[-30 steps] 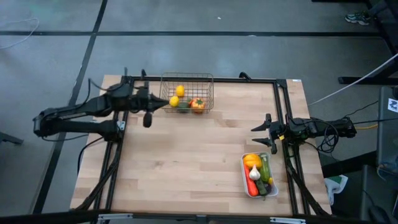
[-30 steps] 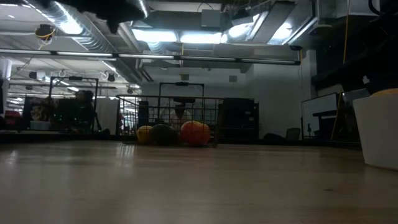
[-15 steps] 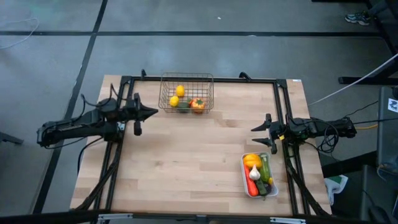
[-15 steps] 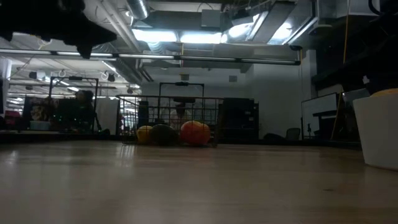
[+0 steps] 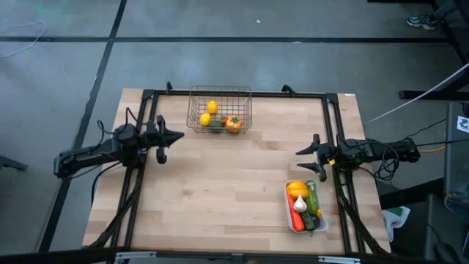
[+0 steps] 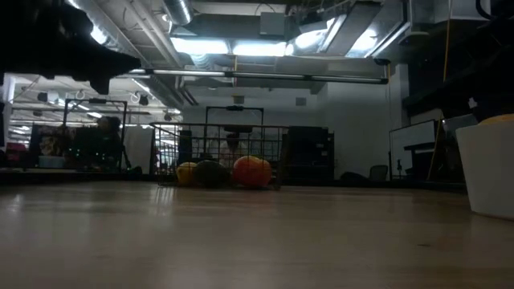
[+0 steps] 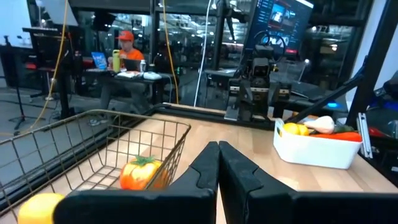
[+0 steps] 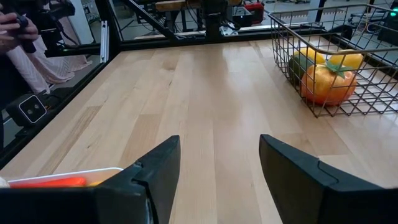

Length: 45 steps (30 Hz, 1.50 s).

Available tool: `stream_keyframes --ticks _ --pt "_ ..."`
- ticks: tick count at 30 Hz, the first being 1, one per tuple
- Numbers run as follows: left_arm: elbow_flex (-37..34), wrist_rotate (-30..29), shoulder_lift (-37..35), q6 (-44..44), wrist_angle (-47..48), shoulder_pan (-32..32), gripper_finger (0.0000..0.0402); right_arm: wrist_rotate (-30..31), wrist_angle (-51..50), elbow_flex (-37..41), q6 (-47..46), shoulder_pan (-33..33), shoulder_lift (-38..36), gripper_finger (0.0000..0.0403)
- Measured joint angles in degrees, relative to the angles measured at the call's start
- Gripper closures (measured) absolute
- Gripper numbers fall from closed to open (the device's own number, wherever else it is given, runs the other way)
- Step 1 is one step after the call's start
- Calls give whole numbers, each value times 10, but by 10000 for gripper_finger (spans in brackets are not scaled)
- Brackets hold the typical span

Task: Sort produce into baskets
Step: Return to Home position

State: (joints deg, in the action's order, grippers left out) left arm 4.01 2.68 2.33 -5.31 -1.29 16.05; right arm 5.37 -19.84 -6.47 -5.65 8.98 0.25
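Note:
The wire basket [image 5: 220,110] stands at the table's far side, holding two lemons [image 5: 211,108], an orange tomato [image 5: 232,123] and a green piece. The white tray [image 5: 303,207] at the near right holds a yellow pepper, carrot, garlic and cucumbers. My left gripper [image 5: 178,136] is shut and empty, left of the basket; its fingers show closed in the left wrist view [image 7: 218,163]. My right gripper [image 5: 302,160] is open and empty at the right edge, above the tray; it also shows in the right wrist view [image 8: 219,165].
A black frame [image 5: 234,94] runs around the table's far and side edges. Bare wood lies between basket and tray. A person sits at a desk beyond the table in the left wrist view [image 7: 124,53]; a person's hand shows in the right wrist view [image 8: 15,28].
My left arm has drawn back from beside the basket toward the table's left edge and a little nearer. Nothing else has moved.

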Motion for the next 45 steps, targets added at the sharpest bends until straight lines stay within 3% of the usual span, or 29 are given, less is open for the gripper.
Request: stream_keyframes --ticks 9,45 --pt "-36 0 -21 38 -33 0 401 0 0 0 0 0 0 185" --pt "-35 -6 -21 40 4 0 400 0 0 0 0 0 0 185"
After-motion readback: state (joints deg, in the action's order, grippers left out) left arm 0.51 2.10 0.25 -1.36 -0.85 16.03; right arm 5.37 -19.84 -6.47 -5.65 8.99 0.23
